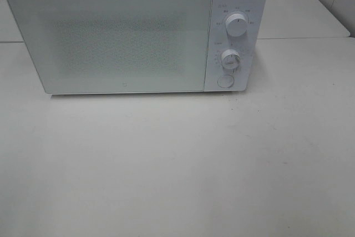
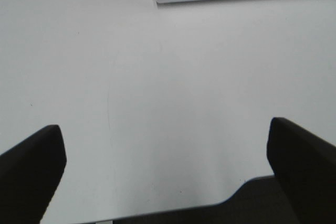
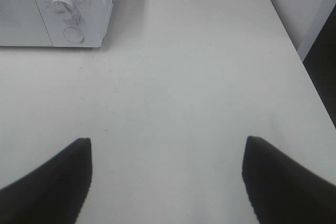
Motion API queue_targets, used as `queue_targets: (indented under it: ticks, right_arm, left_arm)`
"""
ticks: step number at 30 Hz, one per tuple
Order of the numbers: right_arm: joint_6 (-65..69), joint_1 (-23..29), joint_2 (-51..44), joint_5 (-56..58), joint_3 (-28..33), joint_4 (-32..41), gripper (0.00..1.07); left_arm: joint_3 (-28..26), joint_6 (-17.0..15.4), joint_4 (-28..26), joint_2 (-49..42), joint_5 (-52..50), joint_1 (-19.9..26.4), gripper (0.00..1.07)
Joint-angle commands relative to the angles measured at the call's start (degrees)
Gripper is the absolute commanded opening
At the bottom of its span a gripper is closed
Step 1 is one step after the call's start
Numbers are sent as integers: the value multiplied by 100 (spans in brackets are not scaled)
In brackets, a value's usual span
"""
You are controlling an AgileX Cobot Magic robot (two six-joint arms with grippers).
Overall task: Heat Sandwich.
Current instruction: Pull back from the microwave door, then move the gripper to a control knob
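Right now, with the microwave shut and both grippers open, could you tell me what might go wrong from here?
1. No sandwich shows in any view, so neither the left gripper nor the right gripper has anything to pick up.
2. The microwave door is shut with no handle showing. The round button sits just below the lower dial, so a press could knock the dial.

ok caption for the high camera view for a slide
Closed white microwave with two dials and a round button on the white table.
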Motion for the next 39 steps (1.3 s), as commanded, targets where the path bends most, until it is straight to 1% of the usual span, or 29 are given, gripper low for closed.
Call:
queue_targets:
  ticks: [1,2,5,39]
  right_arm:
    - [29,-40,-160,-34,6,-23,76]
    - [29,-40,-160,-34,6,-23,76]
    - [29,-40,-160,-34,6,-23,76]
    - [34,-40,-160,-34,6,-17,76]
  left_arm:
    - [23,-46,6,-510,-92,11,100]
    - [23,-46,6,-762,-92,11,100]
    - [23,-40,6,-900,-97,11,100]
    - [23,-40,6,-837,-97,11,100]
